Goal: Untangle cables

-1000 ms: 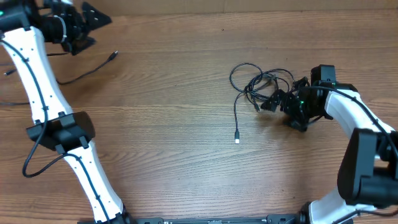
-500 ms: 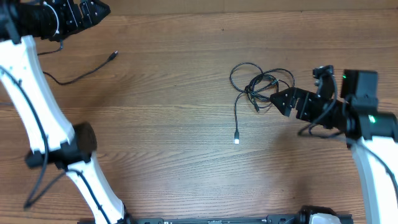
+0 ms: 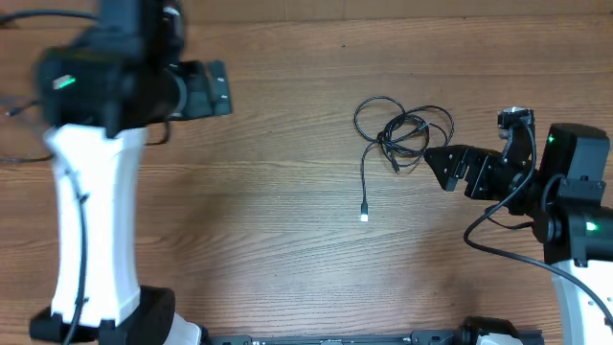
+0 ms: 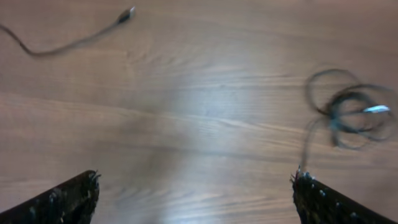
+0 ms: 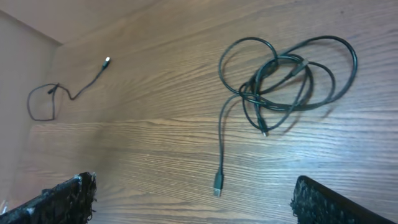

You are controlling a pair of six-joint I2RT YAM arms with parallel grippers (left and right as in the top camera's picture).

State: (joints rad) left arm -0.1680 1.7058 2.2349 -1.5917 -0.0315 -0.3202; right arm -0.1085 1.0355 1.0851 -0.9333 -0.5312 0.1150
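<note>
The tangle (image 3: 402,129) lies right of centre, one plug trailing onto open counter (image 3: 268,230). The right tool (image 3: 448,165), fingers apart, sits just off its right edge. The left tool (image 3: 218,91), also apart, hovers upper left.

My left gripper (image 4: 196,179): far left, jaws spread wide, blurred from above | my right gripper (image 5: 194,182): right side, jaws spread wide, pointing left
</note>
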